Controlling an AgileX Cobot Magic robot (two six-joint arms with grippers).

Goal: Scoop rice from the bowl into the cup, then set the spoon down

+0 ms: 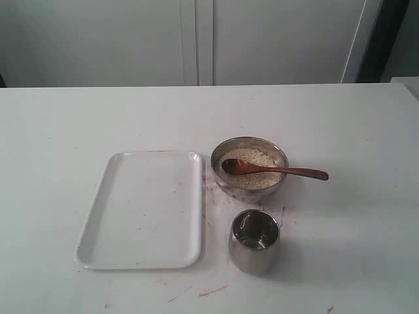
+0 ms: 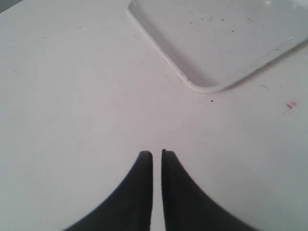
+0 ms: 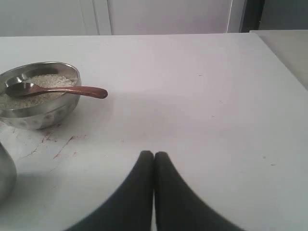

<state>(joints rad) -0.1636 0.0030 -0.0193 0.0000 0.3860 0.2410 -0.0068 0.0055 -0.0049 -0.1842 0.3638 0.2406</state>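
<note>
Now note right pincer clenched empty above table, bowl of rice well ahead and aside, spoon head in rice with handle over rim, cup nearer; left pincer slightly open, empty too, tray ahead.

No readable text, label, brand or number anywhere.

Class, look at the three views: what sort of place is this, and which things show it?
Probably a lab test bench: a white table with red marks, plain cabinet doors behind, and a staged set of tray, bowl of rice, spoon, cup.
</note>
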